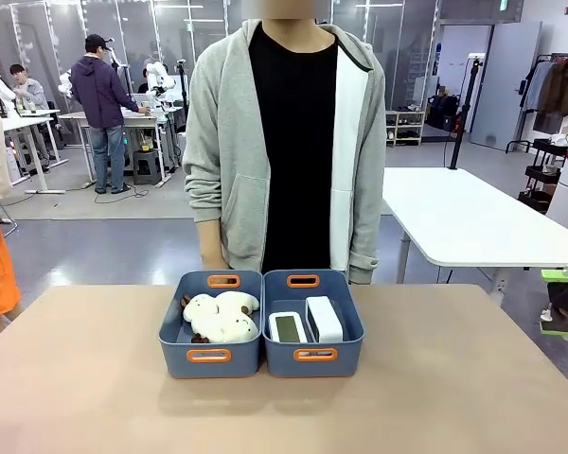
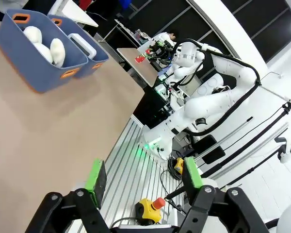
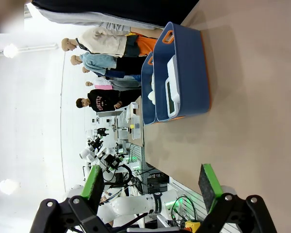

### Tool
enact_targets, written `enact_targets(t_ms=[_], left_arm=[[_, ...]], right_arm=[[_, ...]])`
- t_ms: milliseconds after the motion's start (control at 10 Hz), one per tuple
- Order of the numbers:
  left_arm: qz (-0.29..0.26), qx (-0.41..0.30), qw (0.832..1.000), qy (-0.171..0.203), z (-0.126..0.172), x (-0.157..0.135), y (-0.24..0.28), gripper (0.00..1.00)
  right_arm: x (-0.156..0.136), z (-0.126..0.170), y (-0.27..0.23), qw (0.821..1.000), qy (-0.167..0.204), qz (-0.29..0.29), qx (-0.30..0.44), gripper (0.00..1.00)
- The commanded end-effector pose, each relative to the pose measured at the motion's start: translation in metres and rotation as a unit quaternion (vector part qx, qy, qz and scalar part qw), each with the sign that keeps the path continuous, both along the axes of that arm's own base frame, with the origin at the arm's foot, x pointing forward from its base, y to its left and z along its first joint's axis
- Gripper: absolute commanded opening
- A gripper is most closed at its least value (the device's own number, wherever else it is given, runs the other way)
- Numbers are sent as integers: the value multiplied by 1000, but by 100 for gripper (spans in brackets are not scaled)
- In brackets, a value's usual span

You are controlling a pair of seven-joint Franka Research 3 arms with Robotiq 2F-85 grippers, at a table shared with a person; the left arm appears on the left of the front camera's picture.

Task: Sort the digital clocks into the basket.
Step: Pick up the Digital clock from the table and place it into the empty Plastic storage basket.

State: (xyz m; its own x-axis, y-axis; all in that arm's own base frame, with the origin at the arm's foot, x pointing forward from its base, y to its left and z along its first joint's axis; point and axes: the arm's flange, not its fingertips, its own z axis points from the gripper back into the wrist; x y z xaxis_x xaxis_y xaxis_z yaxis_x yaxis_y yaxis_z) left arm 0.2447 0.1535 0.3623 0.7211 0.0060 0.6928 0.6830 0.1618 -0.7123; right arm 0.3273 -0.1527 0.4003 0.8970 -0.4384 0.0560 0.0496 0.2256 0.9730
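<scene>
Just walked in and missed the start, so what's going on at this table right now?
Nothing is being handled right now. Both digital clocks sit side by side in the right-hand blue basket, and cream plush toys fill its twin. The person stands behind the baskets. The left gripper and right gripper are open, holding nothing, back from the baskets.

L gripper (image 2: 144, 182) at 6 o'clock, jaws apart, empty. Baskets (image 2: 26, 60) w/ plush toys (image 2: 57, 51), clock (image 2: 85, 44) at 10 o'clock.
</scene>
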Motion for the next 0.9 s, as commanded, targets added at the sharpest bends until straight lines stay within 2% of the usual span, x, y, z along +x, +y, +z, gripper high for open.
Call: enact_targets(t_ms=[0,800], left_arm=[[2,-8,1000,5,5,1,-1,81],[2,-8,1000,5,5,1,-1,81]], right_arm=[[0,3,0,1000,-4,1,4,100],[0,3,0,1000,-4,1,4,100]])
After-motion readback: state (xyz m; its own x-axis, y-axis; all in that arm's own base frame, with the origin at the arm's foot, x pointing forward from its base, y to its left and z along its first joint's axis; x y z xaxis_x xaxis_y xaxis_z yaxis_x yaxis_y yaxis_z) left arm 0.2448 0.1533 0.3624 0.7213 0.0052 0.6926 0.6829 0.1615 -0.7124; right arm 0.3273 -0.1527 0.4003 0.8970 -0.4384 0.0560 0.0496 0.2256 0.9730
